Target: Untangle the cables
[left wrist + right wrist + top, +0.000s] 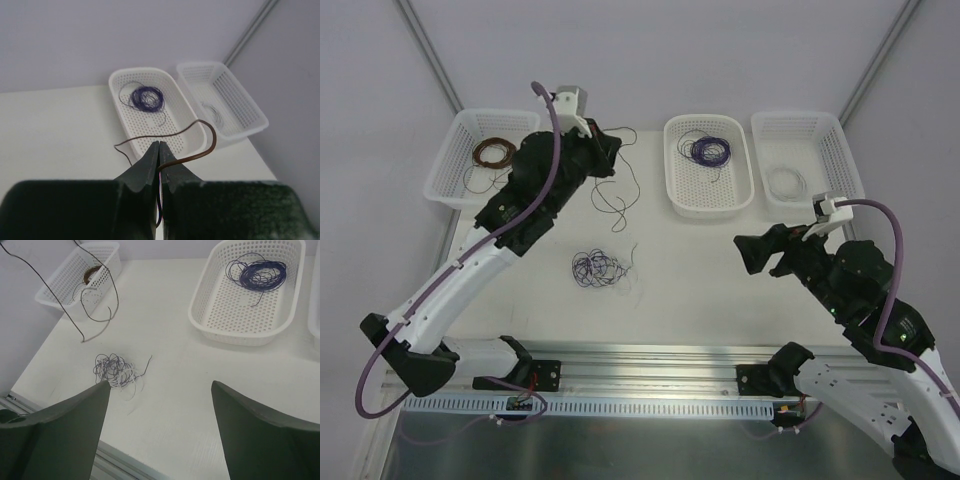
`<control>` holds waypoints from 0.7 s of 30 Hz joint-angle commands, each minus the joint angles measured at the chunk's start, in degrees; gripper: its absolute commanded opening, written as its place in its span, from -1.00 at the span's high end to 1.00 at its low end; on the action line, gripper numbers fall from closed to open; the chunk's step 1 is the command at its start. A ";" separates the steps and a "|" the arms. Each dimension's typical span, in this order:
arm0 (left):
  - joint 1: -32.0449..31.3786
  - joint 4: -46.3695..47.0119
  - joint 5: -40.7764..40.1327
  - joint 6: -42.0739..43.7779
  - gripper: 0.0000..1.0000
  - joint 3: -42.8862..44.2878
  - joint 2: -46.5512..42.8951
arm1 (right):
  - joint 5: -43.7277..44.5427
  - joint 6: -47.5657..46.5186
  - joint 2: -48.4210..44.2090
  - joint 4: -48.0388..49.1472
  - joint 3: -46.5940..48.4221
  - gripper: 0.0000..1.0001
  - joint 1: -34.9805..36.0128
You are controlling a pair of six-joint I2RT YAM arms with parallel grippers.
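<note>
Two cable parts: a knot of purple and pale hair-thin wires (600, 268), and one dark brown wire (610, 205) lying separate from it.
Knot: it lies loose on the white table (700, 290), near the middle. It touches neither gripper, and a few strand ends trail out to its right.
Dark brown wire: it is pinched in the left gripper (610, 150). It curls away from the fingertips and hangs in open loops beyond the knot. Whether its low end touches the table cannot be told.
Left gripper: jaws pressed together on the dark brown wire, held above the table between the left basket (460, 190) and the middle basket (680, 195).
Right gripper (765, 255): jaws spread wide, gripping nothing, off to the right of the knot.
Left basket: white mesh, holding a neat brown coil (492, 152).
Middle basket: white mesh, holding a purple coil (708, 150).
Right basket (845, 150): white mesh, holding a thin white coil (785, 182).
</note>
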 commanded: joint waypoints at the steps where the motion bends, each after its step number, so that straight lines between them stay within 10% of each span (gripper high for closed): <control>1: 4.76 -6.01 3.67 3.55 1.00 8.43 -0.47 | 0.56 -0.71 0.38 0.16 0.17 -0.75 0.07; 21: 40.89 -7.34 1.21 9.71 1.00 25.84 17.63 | -7.16 -3.26 7.05 1.74 -1.59 -0.93 0.07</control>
